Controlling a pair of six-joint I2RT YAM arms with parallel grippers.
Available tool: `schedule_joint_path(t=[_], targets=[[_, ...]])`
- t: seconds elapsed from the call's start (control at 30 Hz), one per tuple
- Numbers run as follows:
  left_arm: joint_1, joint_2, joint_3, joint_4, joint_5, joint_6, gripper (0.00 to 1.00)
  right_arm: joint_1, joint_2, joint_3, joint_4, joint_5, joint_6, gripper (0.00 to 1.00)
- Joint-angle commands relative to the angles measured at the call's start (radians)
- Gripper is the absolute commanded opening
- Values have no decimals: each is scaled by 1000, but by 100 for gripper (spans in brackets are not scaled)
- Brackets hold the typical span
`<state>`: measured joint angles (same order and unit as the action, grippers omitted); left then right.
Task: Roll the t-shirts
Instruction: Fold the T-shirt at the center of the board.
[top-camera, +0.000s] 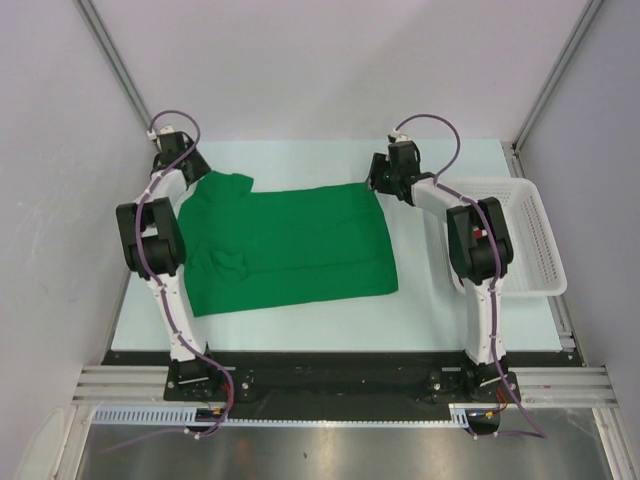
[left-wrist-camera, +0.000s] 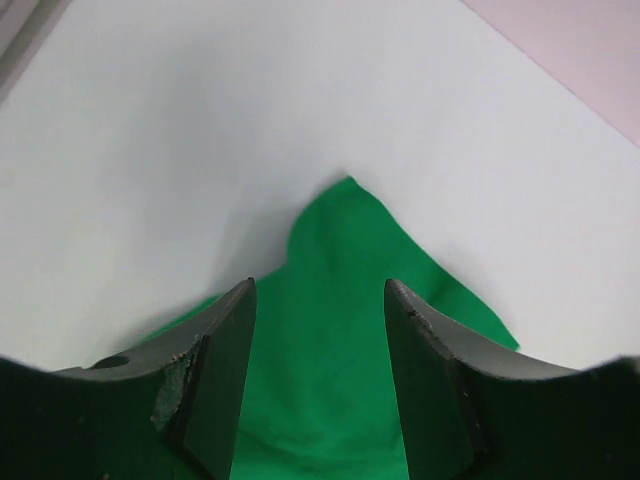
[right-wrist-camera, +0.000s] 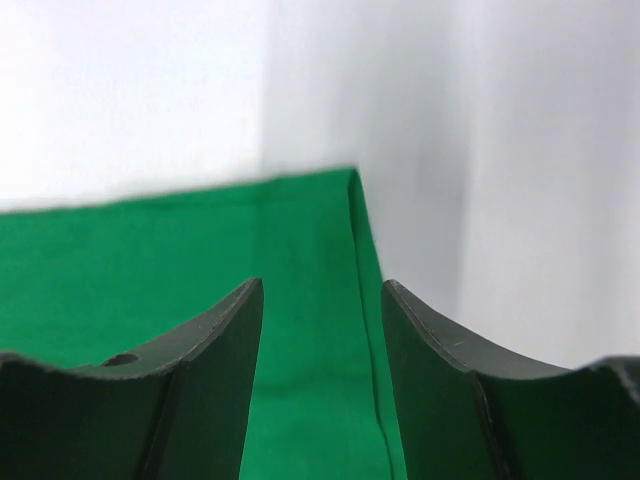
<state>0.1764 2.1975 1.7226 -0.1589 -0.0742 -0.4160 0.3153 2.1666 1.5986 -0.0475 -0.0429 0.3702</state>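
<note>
The green t-shirt (top-camera: 290, 245) is being shown spread flat on the table (top-camera: 330, 325), long axis left-to-right, its far edge being straddled — left gripper (left-wrist-camera: 320, 300) over the sleeve tip, right gripper (right-wrist-camera: 322, 295) over the hem corner — both being held open.

From my overhead feed, the pale table (top-camera: 300, 330) carries two things. A green t-shirt (top-camera: 290, 245) lies spread flat across the middle. It reaches from the centre out toward 9 o'clock, with one sleeve pointing to 11 o'clock and its straight hem facing 3 o'clock. There's a small rumple in the cloth toward 8 o'clock. A white mesh basket (top-camera: 500, 183) sits at the 3 o'clock edge, apart from the shirt.
</note>
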Motion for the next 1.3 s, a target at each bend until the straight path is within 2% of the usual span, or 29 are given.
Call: schedule_joint_path(t=[0.0,0.2,0.37,0.57,0.63,0.8,0.87,0.97,1.07,1.27], targets=[[54,63,126,-48,56,42,60,2,91,162,-115,9,-47,56],[74,217,302,-140,185,36,61,1,214,329,-210,9,-45,56],[74,229,290,-117,214,23,58,1,275,417,-255,18,-43,56],[72,228,272,-117,257,-6,53,-2,289,440,-273,41,-39,58],[72,217,256,-110,258,-12,49,-2,291,449,-273,41,-37,59],[72,220,253,-100,263,-12,32,-2,303,488,-284,43,-53,61],[72,222,253,-96,267,-14,19,-2,308,511,-285,77,-60,62],[74,225,256,-91,274,-15,13,-4,344,575,-322,75,-63,62],[72,226,255,-88,281,-18,10,-2,357,581,-348,67,-47,58],[72,228,256,-80,298,-23,3,18,367,560,-350,78,-27,42]])
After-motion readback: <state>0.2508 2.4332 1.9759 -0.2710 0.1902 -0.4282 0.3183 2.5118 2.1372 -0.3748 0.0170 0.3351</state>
